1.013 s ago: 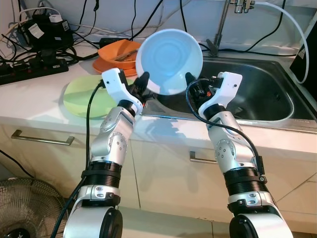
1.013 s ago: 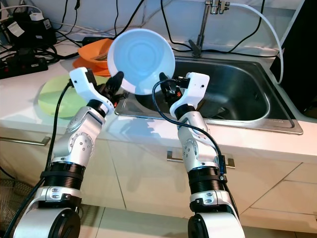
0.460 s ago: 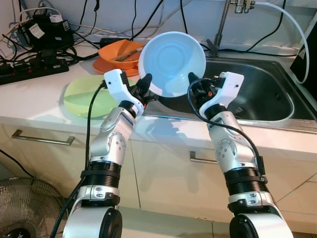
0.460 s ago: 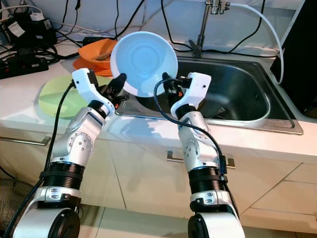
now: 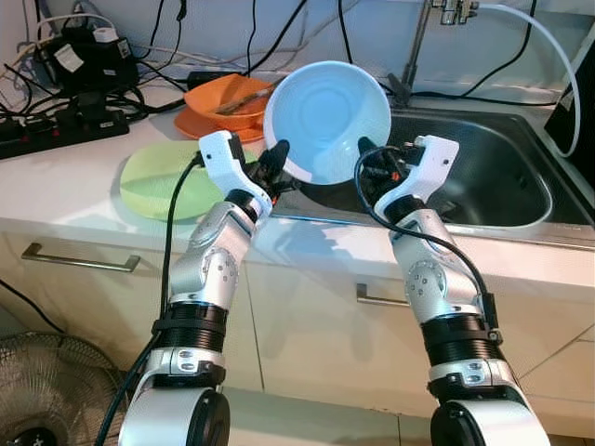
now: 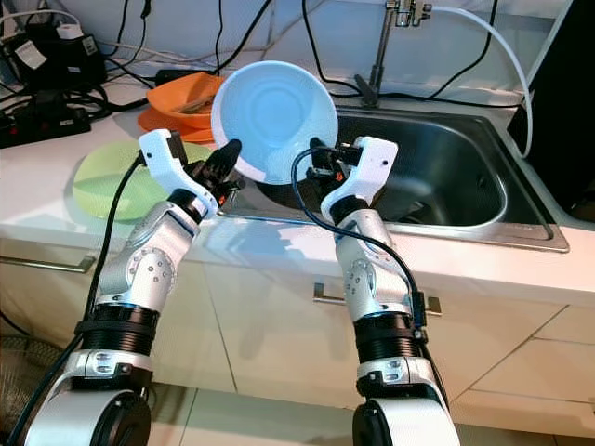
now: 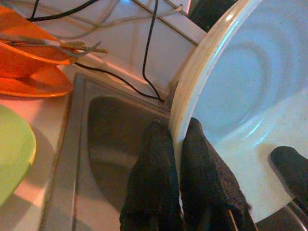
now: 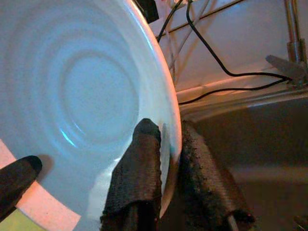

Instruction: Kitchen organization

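Now both hands, left hand point(image 5: 276, 156) and right hand point(image 5: 365, 154), pinch the blue bowl point(image 5: 327, 121) rim.

1. A pale blue bowl point(image 5: 327, 119) with a cream-white rim is seen, faint concentric rings showing on its inside.
2. Black, rough-textured fingers point(image 7: 153, 183) are found on the left gripper point(image 5: 275, 160) and the right gripper point(image 5: 365, 158), with white housings and silver arms behind them.
3. A light green plate point(image 5: 158, 181) is laid on the white counter point(image 5: 65, 186).
4. A bright orange bowl point(image 5: 228, 97) is stacked on an orange plate point(image 5: 197, 124).
5. The sink point(image 5: 483, 181) is dull grey steel, pretty shiny in spots.
6. Black cables point(image 5: 279, 37) are strung across the white wall, plus one white hose point(image 5: 548, 46).
7. Cream cabinet fronts are fitted with a brushed silver handle point(image 5: 79, 260).
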### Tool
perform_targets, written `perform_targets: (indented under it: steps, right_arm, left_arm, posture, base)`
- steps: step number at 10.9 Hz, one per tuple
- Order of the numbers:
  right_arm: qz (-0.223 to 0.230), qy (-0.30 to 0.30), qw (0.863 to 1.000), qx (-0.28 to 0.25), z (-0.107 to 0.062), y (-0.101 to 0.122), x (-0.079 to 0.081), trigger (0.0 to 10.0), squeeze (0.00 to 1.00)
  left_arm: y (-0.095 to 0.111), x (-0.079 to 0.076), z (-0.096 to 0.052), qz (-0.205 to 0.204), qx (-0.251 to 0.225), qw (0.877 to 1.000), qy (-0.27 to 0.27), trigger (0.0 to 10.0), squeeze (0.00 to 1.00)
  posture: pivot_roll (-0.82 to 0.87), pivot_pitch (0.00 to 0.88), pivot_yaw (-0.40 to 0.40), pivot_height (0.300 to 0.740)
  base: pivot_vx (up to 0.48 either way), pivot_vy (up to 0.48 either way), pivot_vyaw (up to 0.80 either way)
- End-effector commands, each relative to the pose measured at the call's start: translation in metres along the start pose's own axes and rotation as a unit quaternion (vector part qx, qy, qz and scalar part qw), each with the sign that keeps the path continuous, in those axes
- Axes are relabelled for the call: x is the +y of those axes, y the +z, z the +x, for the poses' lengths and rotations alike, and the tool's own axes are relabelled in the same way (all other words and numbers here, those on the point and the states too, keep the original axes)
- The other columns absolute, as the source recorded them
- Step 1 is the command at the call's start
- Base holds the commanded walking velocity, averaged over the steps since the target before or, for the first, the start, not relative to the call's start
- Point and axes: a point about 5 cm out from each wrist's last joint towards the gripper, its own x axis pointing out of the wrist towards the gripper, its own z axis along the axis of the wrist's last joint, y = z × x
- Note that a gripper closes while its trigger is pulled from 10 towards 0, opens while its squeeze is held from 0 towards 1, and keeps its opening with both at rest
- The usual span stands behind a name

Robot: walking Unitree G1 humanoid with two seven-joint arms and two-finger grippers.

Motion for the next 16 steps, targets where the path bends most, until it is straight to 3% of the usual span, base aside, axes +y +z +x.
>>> perform_targets:
  steps: [1, 4, 5, 10, 11, 12, 16]
  right_arm:
    - [0.006, 0.002, 1.0, 0.004, -0.001, -0.001, 0.0, 0.0, 0.0]
    - [0.008, 0.005, 1.0, 0.004, -0.001, -0.001, 0.001, 0.0, 0.0]
    - [0.008, 0.006, 1.0, 0.004, 0.0, -0.001, 0.001, 0.0, 0.0]
    - [0.011, -0.007, 1.0, 0.0, 0.0, 0.0, -0.002, 0.0, 0.0]
    - [0.016, -0.025, 1.0, -0.009, 0.002, 0.006, -0.007, 0.0, 0.0]
    - [0.02, -0.036, 0.999, -0.015, 0.003, 0.01, -0.012, 0.0, 0.0]
    - [0.028, -0.101, 0.994, -0.037, 0.007, 0.024, -0.036, 0.0, 0.0]
  left_arm:
    - [0.009, -0.008, 0.0, 0.008, -0.016, 1.0, -0.024, 10.0, 0.0]
    - [0.007, -0.009, 0.001, 0.026, -0.012, 0.999, -0.03, 10.0, 0.0]
    - [0.007, -0.009, 0.001, 0.027, -0.013, 0.999, -0.028, 10.0, 1.0]
    - [0.007, -0.009, 0.001, 0.03, -0.012, 0.999, -0.03, 10.0, 1.0]
    - [0.006, -0.008, 0.001, 0.037, -0.009, 0.999, -0.023, 10.0, 0.86]
    - [0.004, -0.007, 0.001, 0.042, -0.006, 0.999, -0.018, 10.0, 0.0]
    - [-0.003, -0.006, -0.003, 0.05, 0.008, 0.999, -0.019, 10.0, 0.0]
  posture:
    - [0.12, 0.012, 0.043, 0.74]
    - [0.12, 0.009, 0.043, 0.74]
    - [0.12, 0.008, 0.043, 0.74]
    - [0.12, 0.0, 0.044, 0.74]
    - [0.12, 0.0, 0.044, 0.74]
    - [0.12, 0.0, 0.044, 0.74]
    - [0.12, 0.0, 0.043, 0.74]
  base:
    - [0.0, 0.0, 0.0]
    - [0.0, 0.0, 0.0]
    - [0.0, 0.0, 0.0]
    - [0.0, 0.0, 0.0]
    - [0.0, 0.0, 0.0]
    - [0.0, 0.0, 0.0]
    - [0.0, 0.0, 0.0]
